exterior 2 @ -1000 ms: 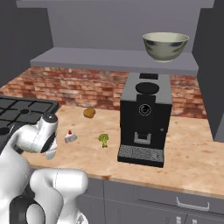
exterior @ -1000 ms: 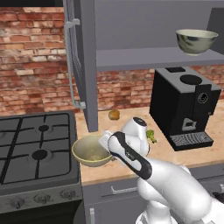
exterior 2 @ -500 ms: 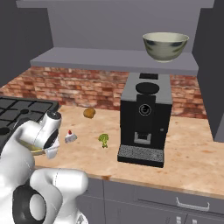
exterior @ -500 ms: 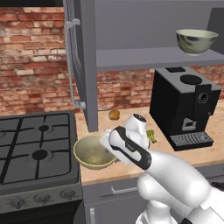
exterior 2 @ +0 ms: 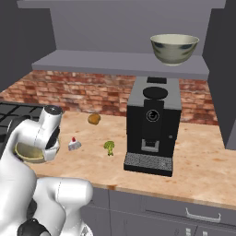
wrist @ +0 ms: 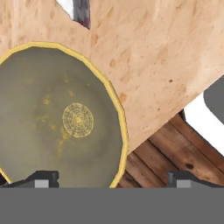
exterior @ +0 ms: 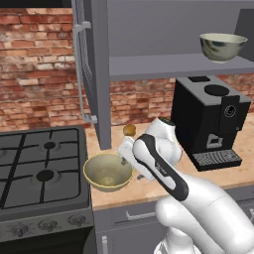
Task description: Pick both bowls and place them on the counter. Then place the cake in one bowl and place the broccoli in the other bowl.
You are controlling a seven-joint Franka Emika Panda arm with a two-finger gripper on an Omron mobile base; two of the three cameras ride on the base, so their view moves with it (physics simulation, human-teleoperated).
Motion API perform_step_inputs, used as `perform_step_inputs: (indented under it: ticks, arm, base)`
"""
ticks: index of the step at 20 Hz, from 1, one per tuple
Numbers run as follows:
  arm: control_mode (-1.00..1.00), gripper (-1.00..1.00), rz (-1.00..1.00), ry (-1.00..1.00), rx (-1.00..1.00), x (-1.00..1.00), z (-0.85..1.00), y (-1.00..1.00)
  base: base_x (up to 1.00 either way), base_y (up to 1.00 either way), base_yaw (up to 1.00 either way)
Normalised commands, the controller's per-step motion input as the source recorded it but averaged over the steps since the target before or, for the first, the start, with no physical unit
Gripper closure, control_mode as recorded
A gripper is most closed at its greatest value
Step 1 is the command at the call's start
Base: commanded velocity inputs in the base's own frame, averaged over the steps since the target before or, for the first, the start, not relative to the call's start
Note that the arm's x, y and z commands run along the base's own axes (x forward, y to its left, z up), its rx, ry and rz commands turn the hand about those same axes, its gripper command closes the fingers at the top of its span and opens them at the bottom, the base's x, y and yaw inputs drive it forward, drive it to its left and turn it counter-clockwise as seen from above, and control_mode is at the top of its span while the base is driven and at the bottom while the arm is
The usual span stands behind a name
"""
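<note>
The yellow-tan bowl [exterior: 108, 171] rests upright on the counter [exterior: 149, 191] close to its front edge, beside the stove. My gripper [exterior: 127, 158] hangs over the bowl's right rim and is open; in the hand view the yellow rim of the bowl [wrist: 61, 118] runs between the wide-apart fingertips [wrist: 38, 178]. The grey-green bowl [exterior 2: 174, 48] stands on the upper shelf above the coffee machine. Further right on the counter, the cake [exterior 2: 73, 144] and the broccoli [exterior 2: 109, 146] lie side by side. My arm hides most of the yellow-tan bowl [exterior 2: 27, 152] in the right base view.
A black coffee machine [exterior 2: 152, 124] stands on the counter at the right. A round brown-yellow lump [exterior: 129, 130] lies near the brick wall. The black gas stove [exterior: 39, 168] borders the bowl on the left. An open cabinet door [exterior: 89, 69] hangs above the bowl.
The bowl has stayed almost where it was by the stove. My arm's elbow has swung a little, with the hand still over the bowl's right rim.
</note>
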Motion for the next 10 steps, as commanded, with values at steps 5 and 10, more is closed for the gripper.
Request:
perform_step_inputs:
  ticks: [5,10]
  arm:
    - [-1.0,-1.0,-0.17,0.0,0.0,-0.24,0.65,-0.49]
    - [-1.0,-1.0,-0.26,-0.03,0.0,-0.37,0.73,-0.29]
  base:
    - [0.0,0.0,0.0]
    - [0.0,0.0,0.0]
